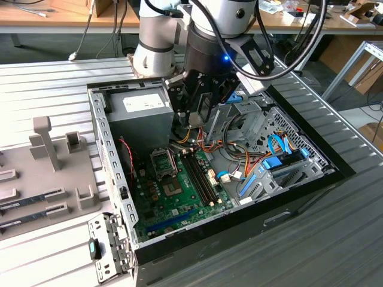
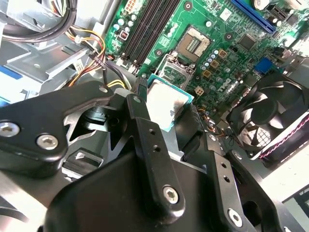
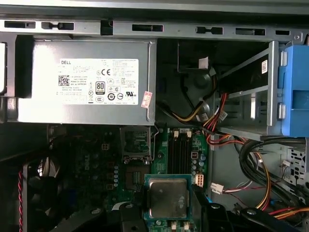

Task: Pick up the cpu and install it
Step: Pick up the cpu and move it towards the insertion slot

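The cpu (image 2: 166,102), a small square chip with a silver-grey top and a green rim, is held edge to edge in my gripper (image 2: 167,110), which is shut on it. In the first wrist view the cpu (image 3: 168,197) sits between the black fingers (image 3: 199,205). In the exterior view my gripper (image 1: 194,119) hangs over the back of the open computer case, beside the grey power-supply box (image 1: 140,110). The open socket (image 2: 192,44) on the green motherboard lies a short way from the chip, its metal frame (image 3: 136,142) lifted.
Bundled cables (image 1: 206,143) run under the gripper. Black memory slots (image 1: 198,174) lie beside the socket. A black fan (image 2: 270,116) sits at the case wall. Drive cage and blue brackets (image 1: 269,164) fill the case's other side. A grey tray (image 1: 36,197) with memory sticks stands at the exterior view's left.
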